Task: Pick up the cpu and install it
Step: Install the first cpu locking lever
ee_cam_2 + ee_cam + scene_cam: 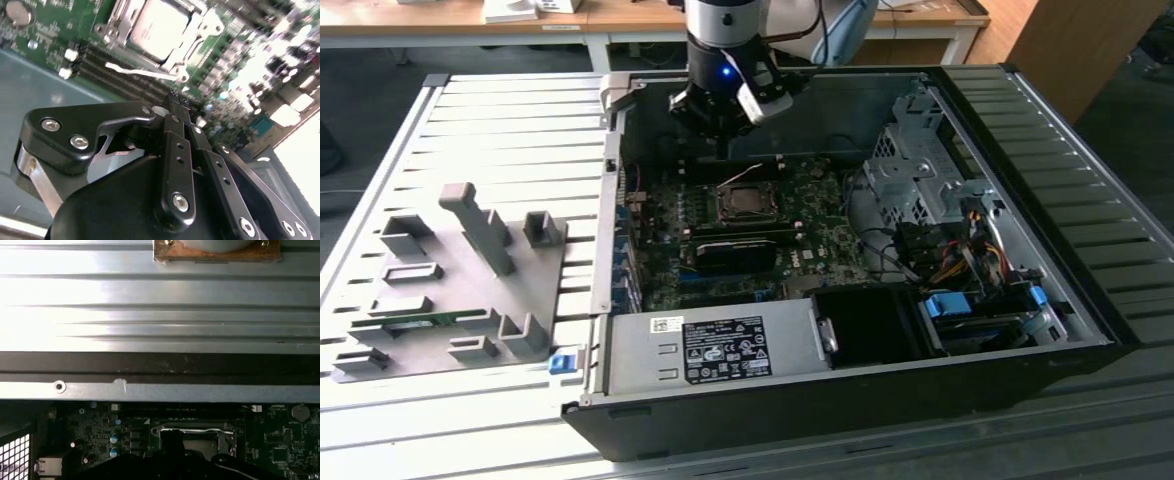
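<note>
your gripper (720, 128) hangs inside the open computer case (1067, 260), over the far edge of the motherboard (720, 270) and just behind the socket (750, 203). in the second wrist view the fingers (176, 131) are pressed together with nothing between them. the cpu (159, 29), with its pale metal top, lies inside the socket frame, near the fingertips but not touching them. so the chip looks already placed, and the step in hand is, by my reading, checking or finishing its seating.

to do that well, keep the tool straight above the socket and judge squareness before pressing anything: the chip's edges should run parallel to the frame all round. in the second wrist view it seems to lie flat, but glare hides its corners, so don't trust that alone. mind the thin metal lever (142, 73) lying across the board beside the socket; it sits between your fingertips and the chip and could snag. i cannot tell whether the retaining frame is closed over the chip.

as for what holds what: the case carries the motherboard, a labelled power supply (720, 350) at its near edge, a metal drive cage (914, 165) toward the exterior view's right, and coloured cables (961, 262) beside it. on the ribbed counter (507, 130) at the exterior view's left stands a grey fixture tray (427, 345) of blocks, with a long green memory stick (403, 322) lying in one slot.
</note>
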Robot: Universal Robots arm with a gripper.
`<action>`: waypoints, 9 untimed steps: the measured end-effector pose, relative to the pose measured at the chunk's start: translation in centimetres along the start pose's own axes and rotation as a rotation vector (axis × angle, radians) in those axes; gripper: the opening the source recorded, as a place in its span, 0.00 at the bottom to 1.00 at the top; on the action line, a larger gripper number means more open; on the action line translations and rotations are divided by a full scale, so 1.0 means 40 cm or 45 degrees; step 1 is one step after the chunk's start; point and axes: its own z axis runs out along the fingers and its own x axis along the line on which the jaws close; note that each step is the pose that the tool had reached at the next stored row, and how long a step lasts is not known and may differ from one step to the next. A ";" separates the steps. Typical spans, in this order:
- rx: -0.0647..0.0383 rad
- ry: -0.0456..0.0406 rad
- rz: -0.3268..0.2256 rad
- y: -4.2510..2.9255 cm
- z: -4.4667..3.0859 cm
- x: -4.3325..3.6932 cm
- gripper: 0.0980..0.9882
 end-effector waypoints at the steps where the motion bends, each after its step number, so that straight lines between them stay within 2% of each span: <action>1: -0.015 0.000 0.000 0.000 0.001 -0.001 0.01; 4: -0.038 0.001 0.000 -0.003 0.005 -0.003 0.01; 9: -0.039 0.001 0.000 -0.006 0.020 -0.008 0.01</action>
